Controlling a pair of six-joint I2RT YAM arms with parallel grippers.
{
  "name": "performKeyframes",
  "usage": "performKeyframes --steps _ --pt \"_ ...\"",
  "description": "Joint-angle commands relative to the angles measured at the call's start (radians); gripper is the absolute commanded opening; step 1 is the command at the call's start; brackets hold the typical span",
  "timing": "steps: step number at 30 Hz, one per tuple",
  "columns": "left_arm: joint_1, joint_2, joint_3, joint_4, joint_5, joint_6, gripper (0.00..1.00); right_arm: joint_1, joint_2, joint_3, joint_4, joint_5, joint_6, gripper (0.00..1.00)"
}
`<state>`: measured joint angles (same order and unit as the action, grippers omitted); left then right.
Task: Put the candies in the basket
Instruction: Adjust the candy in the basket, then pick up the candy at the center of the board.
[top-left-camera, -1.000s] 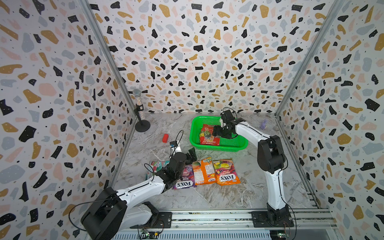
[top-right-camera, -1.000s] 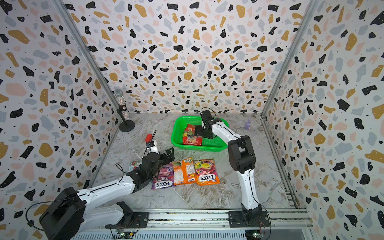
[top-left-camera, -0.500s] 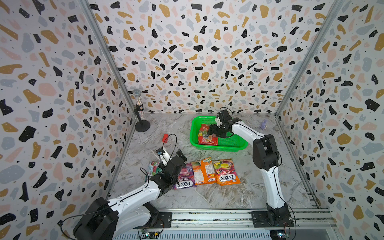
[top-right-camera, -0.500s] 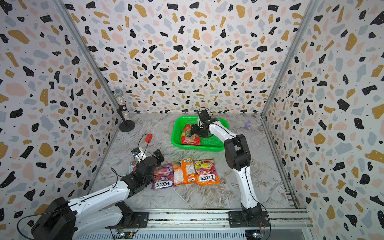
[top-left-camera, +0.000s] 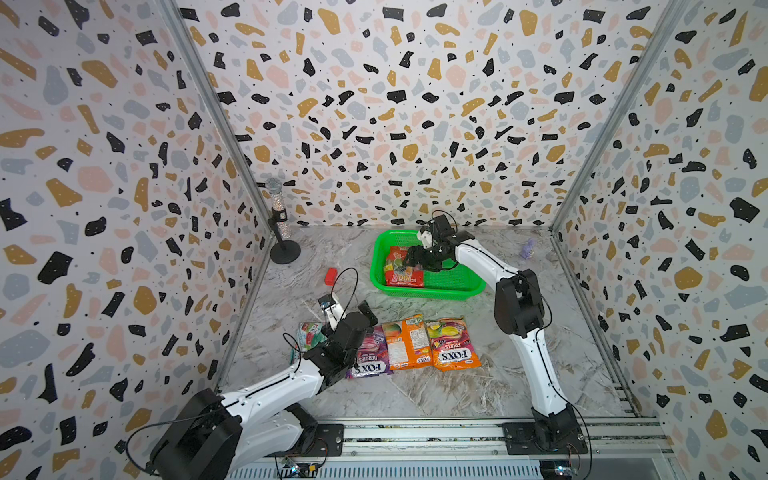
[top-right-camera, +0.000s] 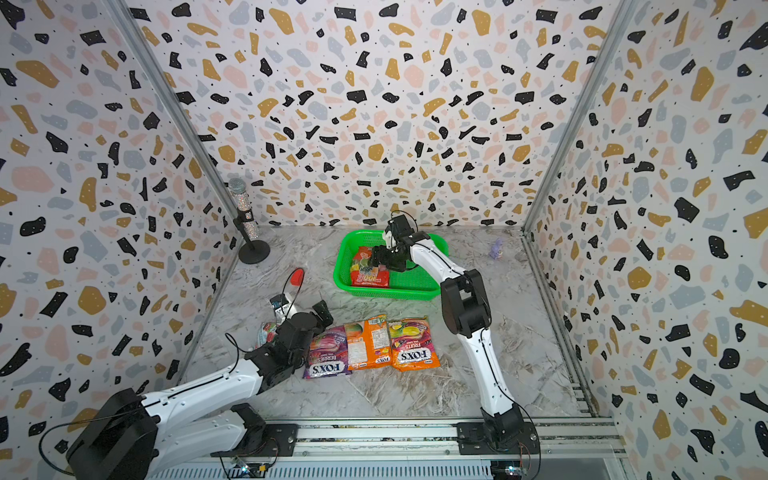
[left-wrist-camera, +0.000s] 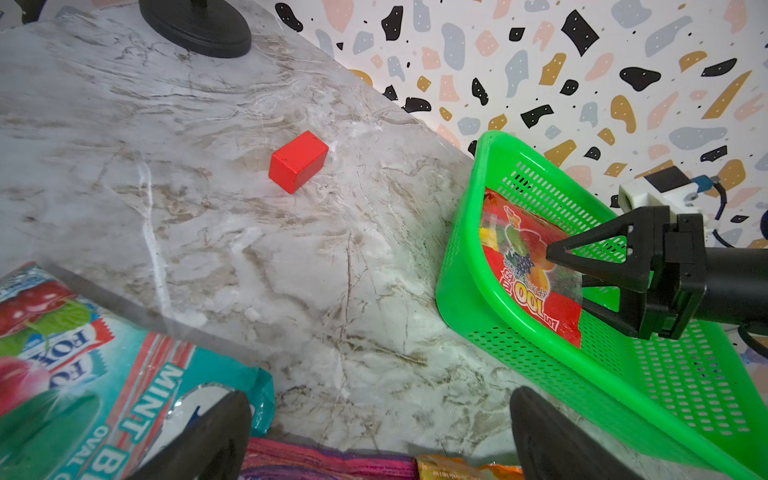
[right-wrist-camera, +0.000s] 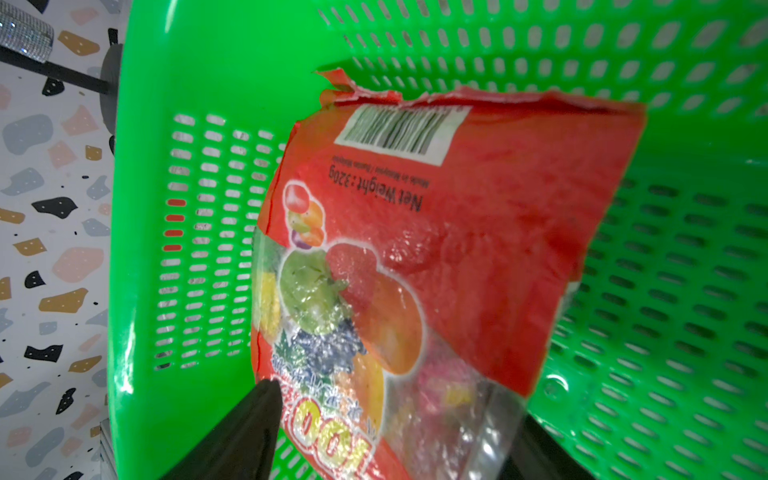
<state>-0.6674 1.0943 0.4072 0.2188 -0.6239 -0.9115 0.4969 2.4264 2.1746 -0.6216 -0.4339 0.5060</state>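
The green mesh basket (top-left-camera: 436, 292) sits at 12 o'clock on the marble table (top-left-camera: 415, 395), near the back wall. Its 3 o'clock half is bare mesh, and the red candy bag (top-left-camera: 403, 270) lies in its 9 o'clock half. The right pincer (top-left-camera: 411, 259) is low inside the basket, jaws wide apart with the bag's end between them; whether they pinch it I cannot tell.

Four bags lie side by side at 7 o'clock: teal mint bag (left-wrist-camera: 104, 395), purple FOX'S berries bag (top-left-camera: 372, 353), orange bag (top-left-camera: 405, 343) and orange-yellow FOX'S fruits bag (top-left-camera: 451, 343). The left pincer (left-wrist-camera: 380, 399) hovers over the teal and purple edges, jaws wide and empty.

Open table runs from 3 to 5 o'clock. A red block (top-left-camera: 331, 276) lies at the basket's 9 o'clock, apart from it.
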Motion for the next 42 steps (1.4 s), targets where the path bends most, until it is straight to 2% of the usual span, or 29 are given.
performKeyframes --steps 1,5,9,13,17,21,24,28,34,42 --pt "0.008 0.011 0.043 0.053 0.051 0.058 1.00 0.009 -0.064 0.056 -0.099 0.052 -0.062 0.77" --pt "0.005 0.042 0.111 0.071 0.259 0.241 1.00 0.009 -0.195 0.038 -0.198 0.206 -0.126 0.78" --pt "-0.013 0.121 0.155 0.148 0.461 0.319 1.00 0.009 -0.413 -0.133 -0.206 0.311 -0.164 0.79" --pt "-0.035 0.227 0.191 0.239 0.649 0.353 1.00 0.011 -0.707 -0.457 -0.136 0.407 -0.175 0.80" --pt "-0.052 0.284 0.221 0.243 0.683 0.344 1.00 0.009 -1.022 -0.903 0.005 0.442 -0.176 0.80" --pt "-0.052 0.274 0.213 0.241 0.654 0.337 1.00 0.009 -1.201 -1.244 0.074 0.469 -0.173 0.77" --pt "-0.052 0.260 0.201 0.240 0.626 0.331 1.00 0.008 -1.225 -1.391 0.117 0.426 -0.165 0.73" --pt "-0.052 0.253 0.196 0.238 0.606 0.328 1.00 0.008 -1.190 -1.470 0.176 0.353 -0.138 0.70" --pt "-0.052 0.258 0.196 0.234 0.593 0.323 1.00 0.008 -1.116 -1.487 0.272 0.254 -0.116 0.68" --pt "-0.052 0.246 0.193 0.216 0.562 0.319 1.00 0.008 -1.019 -1.481 0.331 0.226 -0.090 0.65"
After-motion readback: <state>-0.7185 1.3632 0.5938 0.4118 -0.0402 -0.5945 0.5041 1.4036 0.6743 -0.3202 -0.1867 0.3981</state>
